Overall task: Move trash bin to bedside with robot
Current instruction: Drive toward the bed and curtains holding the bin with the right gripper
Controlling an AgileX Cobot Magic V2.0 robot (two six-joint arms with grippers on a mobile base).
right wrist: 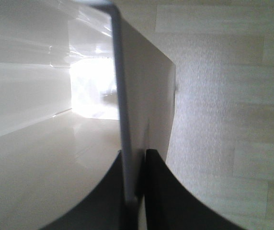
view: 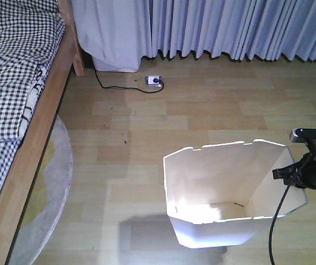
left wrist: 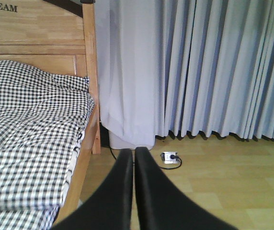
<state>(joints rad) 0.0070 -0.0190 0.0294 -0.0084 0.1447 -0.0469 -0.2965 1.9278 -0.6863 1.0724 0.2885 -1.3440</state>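
**Right Gripper Clamped on Bin Rim, Bed Well Off to the Left**

The trash bin (view: 219,179) stood in the lower right of the front view, over the wooden floor (view: 202,121). Its open top faced up and its white inner walls were brightly lit. Whether its base touched the floor could not be told. A grey shadow lay on the boards just to its left.

The right gripper (view: 280,174) met the bin at its right-hand rim, with a black cable (view: 277,226) trailing down beside the wall. In the right wrist view the right gripper (right wrist: 137,158) had one finger inside the bin and one outside. The two were pressed onto the thin wall of the bin (right wrist: 146,81).

The left gripper (left wrist: 133,158) hung in the air with its two fingers closed together and nothing between them. It pointed nearly level toward the curtains near the bed's corner post.

The bed (view: 14,83), with checked bedding and a light wooden frame (view: 42,127), ran along the left edge of the front view. It was well apart from the bin, with bare floor between them. A pale round rug (view: 61,176) lay partly under the frame. Blue-grey curtains (view: 230,27) hung along the far wall. A white power strip (view: 154,81) lay on the floor below them, and its black cord ran off toward the bed's corner.
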